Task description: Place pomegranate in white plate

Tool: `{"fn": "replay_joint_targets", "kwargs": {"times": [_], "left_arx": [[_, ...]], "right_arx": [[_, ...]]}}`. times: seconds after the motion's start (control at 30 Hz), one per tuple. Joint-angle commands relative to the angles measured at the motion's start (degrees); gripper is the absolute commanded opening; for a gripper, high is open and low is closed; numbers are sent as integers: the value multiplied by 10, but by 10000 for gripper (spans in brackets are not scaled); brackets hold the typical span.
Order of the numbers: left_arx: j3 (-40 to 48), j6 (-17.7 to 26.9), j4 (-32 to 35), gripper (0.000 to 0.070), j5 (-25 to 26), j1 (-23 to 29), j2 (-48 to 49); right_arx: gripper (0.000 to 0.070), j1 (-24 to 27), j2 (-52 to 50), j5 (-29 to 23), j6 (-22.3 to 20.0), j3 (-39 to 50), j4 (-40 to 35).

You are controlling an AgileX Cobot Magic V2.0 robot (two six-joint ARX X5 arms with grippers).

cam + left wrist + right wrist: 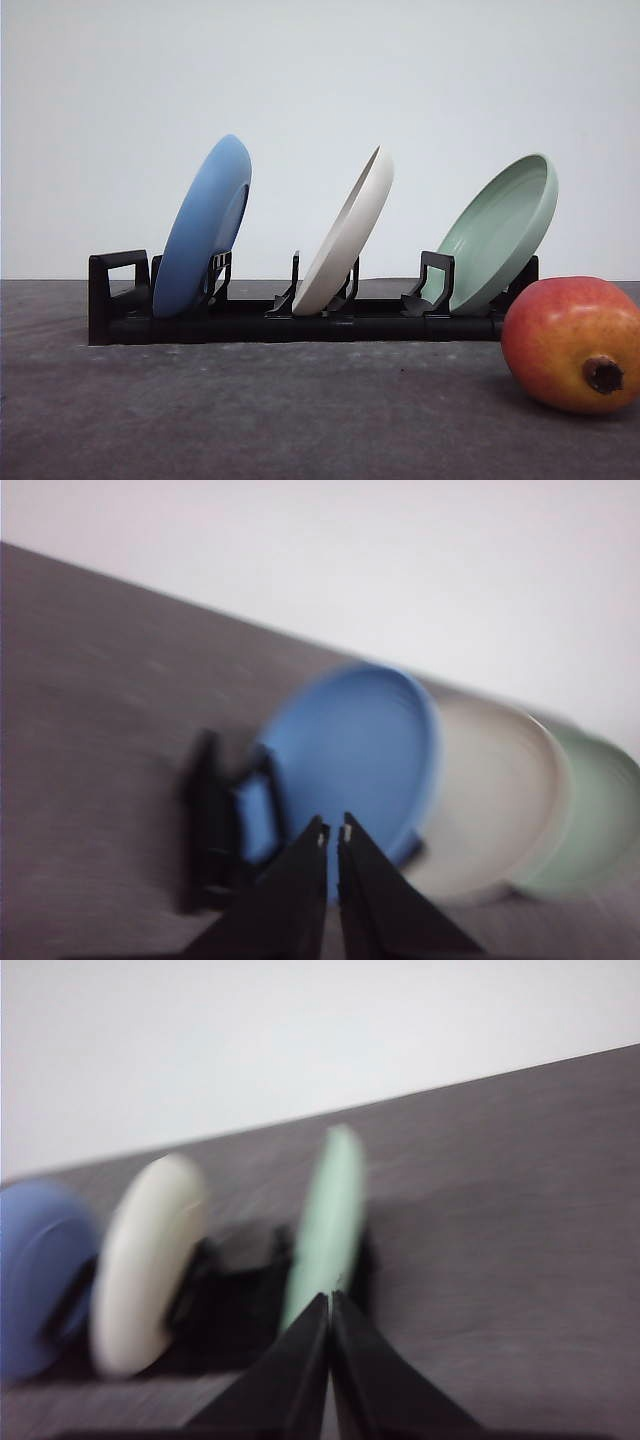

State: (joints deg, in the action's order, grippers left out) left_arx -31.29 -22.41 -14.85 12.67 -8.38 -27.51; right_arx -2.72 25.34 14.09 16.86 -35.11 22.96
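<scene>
Pomegranate [572,343] on table [250,410], right of rack [290,320]. White plate [348,232] upright in middle slot. Left gripper [333,832] and right gripper [330,1298]: jaws nearly closed, empty.

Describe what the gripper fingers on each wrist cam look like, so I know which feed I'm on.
Both look alike: matte black, wedge-shaped fingers tapering to narrow tips. The left gripper shows small pale marks at its fingertips; the right gripper looks plain black. No cables or labels are visible, and both feeds are blurred.
</scene>
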Motion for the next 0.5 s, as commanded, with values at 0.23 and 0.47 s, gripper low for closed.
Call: {"fn": "replay_joint_targets", "kwargs": {"times": [0.23, 0.47], "left_arx": [[-189, 157, -88, 0, 194, -37, -177], [-199, 168, -65, 0, 209, -50, -201]], "right_arx": [[0, -2, 135, 265, -138, -135, 74], [0, -2, 146, 279, -140, -138, 62]]}}
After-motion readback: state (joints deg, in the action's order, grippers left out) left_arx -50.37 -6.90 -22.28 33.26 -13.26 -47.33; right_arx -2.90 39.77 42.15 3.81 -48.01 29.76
